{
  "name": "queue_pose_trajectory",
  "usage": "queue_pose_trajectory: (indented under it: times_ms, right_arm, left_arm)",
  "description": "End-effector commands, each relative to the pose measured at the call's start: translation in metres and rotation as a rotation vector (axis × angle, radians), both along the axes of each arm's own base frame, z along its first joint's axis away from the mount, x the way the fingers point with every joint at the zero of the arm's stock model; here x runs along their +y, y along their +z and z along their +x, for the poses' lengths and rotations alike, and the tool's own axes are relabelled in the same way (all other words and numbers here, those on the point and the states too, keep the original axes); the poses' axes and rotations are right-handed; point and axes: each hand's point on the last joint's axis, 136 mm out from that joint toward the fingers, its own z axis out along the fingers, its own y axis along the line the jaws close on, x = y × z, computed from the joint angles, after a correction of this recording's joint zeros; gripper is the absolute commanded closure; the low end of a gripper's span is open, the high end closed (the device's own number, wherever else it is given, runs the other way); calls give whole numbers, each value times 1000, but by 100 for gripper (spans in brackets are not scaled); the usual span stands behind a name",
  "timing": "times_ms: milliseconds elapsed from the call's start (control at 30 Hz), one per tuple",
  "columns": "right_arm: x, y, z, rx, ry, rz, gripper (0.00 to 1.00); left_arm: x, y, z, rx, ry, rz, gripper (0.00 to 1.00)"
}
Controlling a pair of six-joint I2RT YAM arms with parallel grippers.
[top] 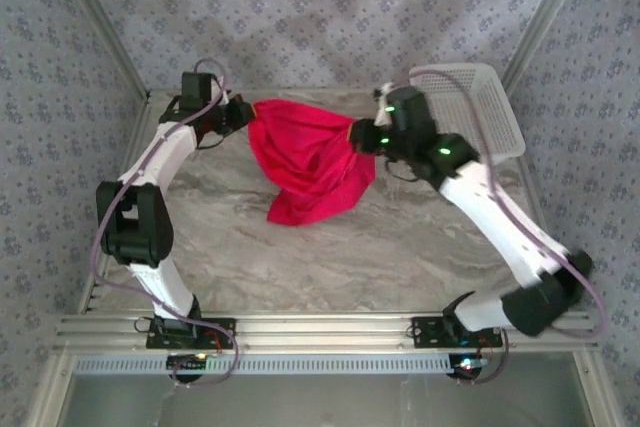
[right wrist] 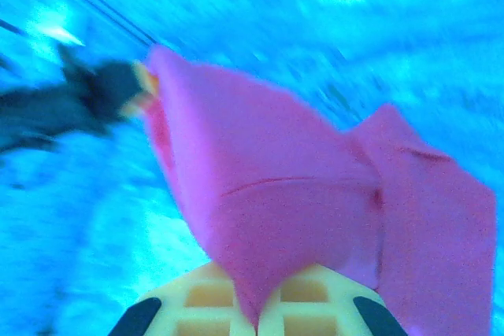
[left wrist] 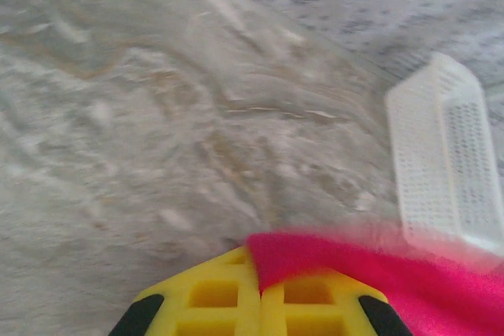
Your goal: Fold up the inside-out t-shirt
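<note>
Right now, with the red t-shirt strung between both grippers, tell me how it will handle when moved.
Probably floppy: the red t-shirt sags in a deep pouch between the left gripper and right gripper, its lower end bunched near the table. Likely light, since two small pinches carry it. Pushed, it may crumple rather than slide.

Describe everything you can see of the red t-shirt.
The t-shirt is plain bright red cloth, soft and crumpled, with a seam showing in the right wrist view. It hangs between the two grippers: the left gripper is shut on one upper edge, the right gripper on the other. Its middle sags in folds, and the lowest corner seems to rest on the marbled table.
</note>
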Motion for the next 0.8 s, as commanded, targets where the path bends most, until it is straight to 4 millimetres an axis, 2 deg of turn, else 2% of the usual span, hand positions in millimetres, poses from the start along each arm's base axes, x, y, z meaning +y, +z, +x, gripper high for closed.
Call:
queue_pose_trajectory:
  times_ms: [0, 67, 167, 200, 300, 333, 433, 567, 667, 767]
  right_arm:
    - [-19, 14, -12, -11, 42, 106, 100]
    - [-35, 11, -9, -1, 11, 163, 100]
    - [-52, -17, 9, 49, -31, 226, 100]
    - [-54, -43, 15, 97, -42, 220, 100]
    - [-49, -100, 30, 214, -36, 173, 100]
    - [-45, -116, 33, 247, -29, 162, 100]
    - [-40, -143, 39, 283, -20, 130, 100]
    - [-43, -154, 41, 295, -26, 96, 100]
    - [-44, -152, 40, 293, -29, 91, 100]
    - [-44, -151, 39, 292, -28, 92, 100]
  left_arm:
    - [0, -26, 0, 49, -3, -27, 100]
    - [-1, -36, -2, 72, -6, -30, 100]
    - [-7, -50, -6, 101, -22, -32, 100]
    - [-9, -53, -9, 109, -29, -29, 100]
    - [-25, -48, -19, 85, -86, -23, 97]
    - [-33, -42, -24, 55, -118, -7, 92]
    - [-61, -25, -47, -54, -242, 69, 64]
    - [-93, -12, -83, -161, -371, 187, 50]
    - [-121, -7, -109, -244, -478, 229, 49]
    - [-148, -17, -126, -274, -593, 280, 50]
